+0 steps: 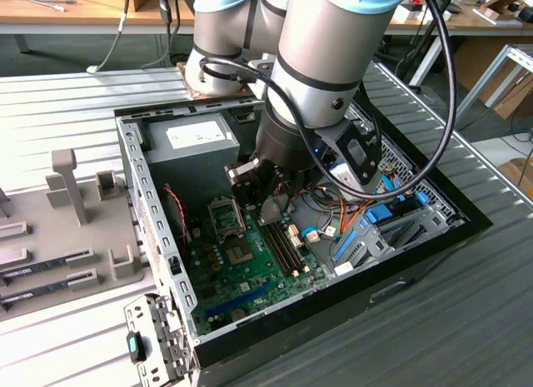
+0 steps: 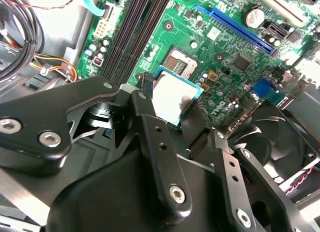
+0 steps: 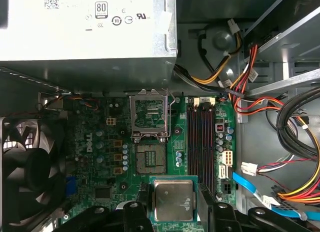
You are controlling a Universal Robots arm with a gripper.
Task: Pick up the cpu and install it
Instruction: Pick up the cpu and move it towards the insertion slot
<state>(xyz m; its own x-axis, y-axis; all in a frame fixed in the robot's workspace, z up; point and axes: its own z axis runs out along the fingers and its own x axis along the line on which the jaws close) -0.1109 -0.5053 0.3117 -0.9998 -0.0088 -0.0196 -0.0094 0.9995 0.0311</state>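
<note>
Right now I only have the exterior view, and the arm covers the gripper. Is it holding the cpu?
Observer: Yes. In both wrist views the gripper is shut on the cpu, clamping two opposite edges.
Operator: Which face is out?
Observer: Its metal top faces the wrist cameras, away from the board.
Operator: Is it over the socket?
Observer: No. In the first wrist view the socket shows whole and bare. The cpu sits beside it and covers none of it.
</note>
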